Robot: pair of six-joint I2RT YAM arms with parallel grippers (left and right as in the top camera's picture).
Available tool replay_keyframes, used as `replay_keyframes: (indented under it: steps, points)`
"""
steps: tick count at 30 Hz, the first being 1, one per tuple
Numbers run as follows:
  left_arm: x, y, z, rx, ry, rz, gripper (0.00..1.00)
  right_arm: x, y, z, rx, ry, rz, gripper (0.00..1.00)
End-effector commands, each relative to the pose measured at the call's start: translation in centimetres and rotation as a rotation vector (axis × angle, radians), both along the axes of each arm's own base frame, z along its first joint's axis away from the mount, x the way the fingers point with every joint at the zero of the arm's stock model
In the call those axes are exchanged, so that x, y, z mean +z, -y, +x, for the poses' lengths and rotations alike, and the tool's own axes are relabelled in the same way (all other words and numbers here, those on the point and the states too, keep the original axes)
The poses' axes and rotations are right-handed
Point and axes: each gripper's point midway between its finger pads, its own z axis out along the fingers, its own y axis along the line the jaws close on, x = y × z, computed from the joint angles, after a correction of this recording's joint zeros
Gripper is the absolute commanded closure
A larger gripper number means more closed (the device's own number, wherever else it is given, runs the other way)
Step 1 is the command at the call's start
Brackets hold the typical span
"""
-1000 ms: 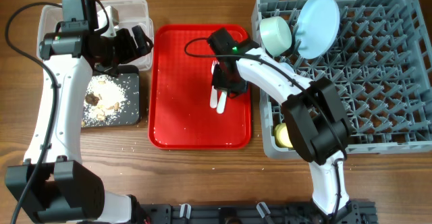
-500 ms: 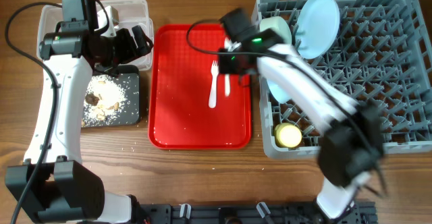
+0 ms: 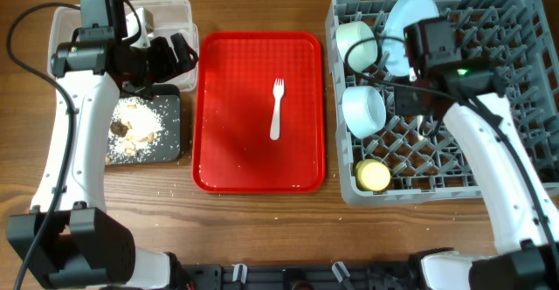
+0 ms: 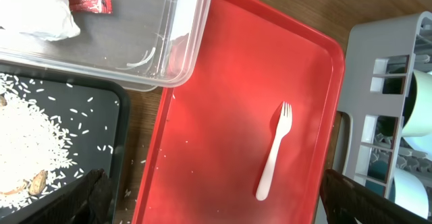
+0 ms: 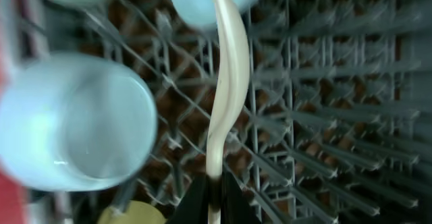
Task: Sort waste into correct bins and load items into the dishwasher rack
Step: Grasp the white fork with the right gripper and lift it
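From overhead, the white plastic fork (image 3: 277, 108) lies alone on the red tray (image 3: 218, 150), not yet loaded. The right arm (image 3: 476, 141) reaches over the grey dishwasher rack (image 3: 515, 80), where the light blue plate (image 3: 403, 19), pale green bowl (image 3: 355, 41), light blue bowl (image 3: 364, 109) and yellow cup (image 3: 373, 176) already sit. The left gripper (image 3: 177, 52) hovers over the clear tub (image 3: 175, 10), beside the black tray (image 3: 171, 107) of rice. This view does not show how either pair of jaws stands.

The left wrist view shows the left fingers (image 4: 91, 197) spread wide and holding nothing. Below lie the tub's corner with a white and red wrapper (image 4: 47, 11), rice grains (image 4: 27, 143) in the black tray, and the fork further right. A few grains have scattered onto the red tray and the wood. If the left arm reaches for the fork, it could cross the right arm's return path.

In the right wrist view, the right gripper (image 5: 214, 189) pinches a white spoon (image 5: 227, 82) partway along its handle, its length extending over the lattice close to the light blue bowl. With so narrow a hold the spoon may pivot or slip. Released flat, it would likely bridge the pegs or fall through an opening, and lowering it carelessly could knock the bowl or plate.
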Motion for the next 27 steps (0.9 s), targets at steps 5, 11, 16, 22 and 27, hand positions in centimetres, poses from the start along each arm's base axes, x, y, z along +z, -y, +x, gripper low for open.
replay_keyframes:
  steps: [5,11,16,22,27]
  points:
    - [0.4,-0.2,0.2,-0.007,0.015,0.012,0.00,-1.5,0.5,0.7,-0.018,0.020,-0.008,0.52]
    - [0.4,-0.2,0.2,-0.006,0.015,0.012,0.00,10.0,-10.4,5.8,0.264,0.315,0.507,0.54]
    - [0.4,-0.2,0.2,-0.007,0.015,0.012,0.00,9.1,-19.5,6.9,0.407,0.322,0.617,0.53]
    - [0.4,-0.2,0.2,-0.007,0.015,0.012,0.00,-4.8,-26.1,7.8,0.211,0.029,0.621,0.22]
    - [0.4,-0.2,0.2,-0.006,0.015,0.012,0.00,-12.0,-26.9,8.8,0.165,-0.059,0.600,0.26]
